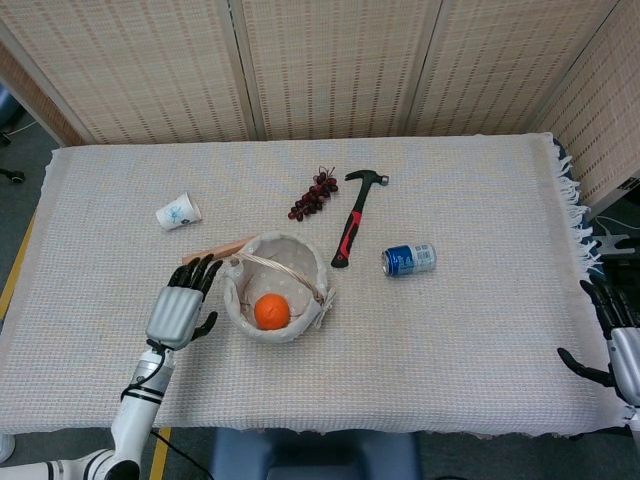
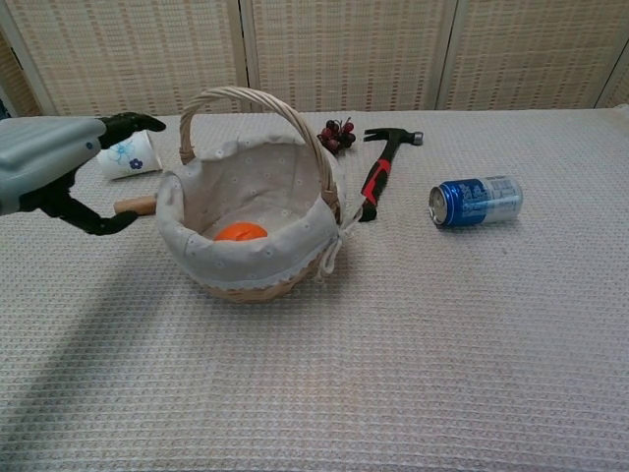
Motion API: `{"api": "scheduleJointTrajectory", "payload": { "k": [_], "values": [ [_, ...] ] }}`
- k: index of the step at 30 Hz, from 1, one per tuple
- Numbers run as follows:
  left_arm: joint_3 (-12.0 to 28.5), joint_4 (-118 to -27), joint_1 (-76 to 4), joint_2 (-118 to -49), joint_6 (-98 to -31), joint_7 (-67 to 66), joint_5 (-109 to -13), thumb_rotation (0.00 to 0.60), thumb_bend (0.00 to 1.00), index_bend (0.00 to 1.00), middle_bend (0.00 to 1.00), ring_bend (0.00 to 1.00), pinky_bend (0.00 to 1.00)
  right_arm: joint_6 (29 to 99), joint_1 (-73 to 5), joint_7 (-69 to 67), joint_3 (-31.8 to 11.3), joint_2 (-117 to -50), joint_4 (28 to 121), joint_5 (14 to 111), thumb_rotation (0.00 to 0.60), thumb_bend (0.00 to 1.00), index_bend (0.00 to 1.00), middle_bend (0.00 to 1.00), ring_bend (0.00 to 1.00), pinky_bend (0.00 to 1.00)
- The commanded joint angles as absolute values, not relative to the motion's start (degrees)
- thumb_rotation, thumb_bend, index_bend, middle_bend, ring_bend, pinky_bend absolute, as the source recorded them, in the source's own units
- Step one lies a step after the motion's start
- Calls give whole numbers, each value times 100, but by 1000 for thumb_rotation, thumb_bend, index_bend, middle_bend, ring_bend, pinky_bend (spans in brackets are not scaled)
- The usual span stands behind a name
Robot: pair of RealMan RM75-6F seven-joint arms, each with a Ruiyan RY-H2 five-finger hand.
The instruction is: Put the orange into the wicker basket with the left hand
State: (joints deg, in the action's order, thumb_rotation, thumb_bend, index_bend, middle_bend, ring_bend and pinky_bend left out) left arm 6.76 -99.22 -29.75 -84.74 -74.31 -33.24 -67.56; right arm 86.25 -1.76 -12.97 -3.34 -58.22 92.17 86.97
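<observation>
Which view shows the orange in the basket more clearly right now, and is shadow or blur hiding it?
Head view: the orange shows whole inside the wicker basket, evenly lit, sharp. Chest view: the basket's cloth rim hides most of it, only its top shows; no glare or blur.

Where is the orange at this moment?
The orange lies inside the wicker basket, centre-left in the head view, right of the open left hand.
</observation>
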Motion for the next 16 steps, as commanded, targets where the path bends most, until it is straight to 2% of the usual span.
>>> {"api": "scheduleJointTrajectory", "payload": {
  "k": [1,8,16],
  "values": [
    [300,-9701,-2703,-7943,-7435,-2834,-7267,600,386,17,0,25,126,8591,-195,-1172,-328,-5851,9255,8688,600,110,0,0,0,205],
    [208,-9701,-2476,-7588,-7594,-2364,-7576,600,412,26,0,25,126,8547,-208,-1058,-325,-5867,9304,8652,600,110,0,0,0,206],
    [323,-9229,-2315,-7950,-7994,-2771,-7699,600,411,46,14,31,127,8613,-173,-1161,-342,-5843,9293,8633,600,111,0,0,0,208]
  ]
}}
